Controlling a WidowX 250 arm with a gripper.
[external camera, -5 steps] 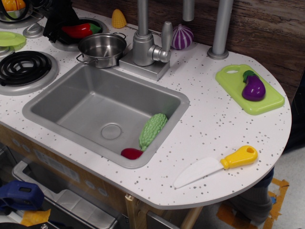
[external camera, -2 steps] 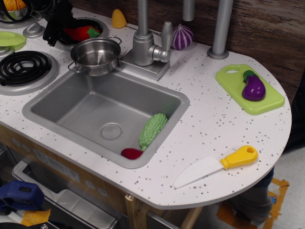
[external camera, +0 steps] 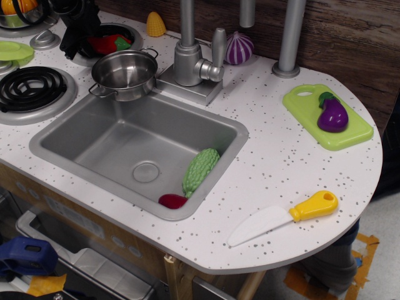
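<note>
My black gripper (external camera: 76, 28) hangs at the upper left, over the left side of the back burner well (external camera: 134, 31); its jaws blur into one dark mass. A red pepper with a green stem (external camera: 107, 44) lies in that well, partly hidden by the gripper. Just in front stands a small steel pot (external camera: 125, 72), upright and empty, its base overlapping the sink's (external camera: 94, 134) back left rim. The gripper is above and left of the pot, apart from it.
A green bumpy gourd (external camera: 200, 172) and a red piece (external camera: 172, 200) lie in the sink. Grey faucet (external camera: 190, 59), yellow corn (external camera: 155, 25) and purple onion (external camera: 239, 48) stand at the back. Eggplant (external camera: 332, 114) rests on a green board (external camera: 300, 100). Toy knife (external camera: 284, 217) lies front right. Coil burner (external camera: 31, 87) sits left.
The steel pot has slid left and slightly forward onto the sink's rim. The gripper has stayed at about the same spot at the upper left, still partly hiding the red pepper.
</note>
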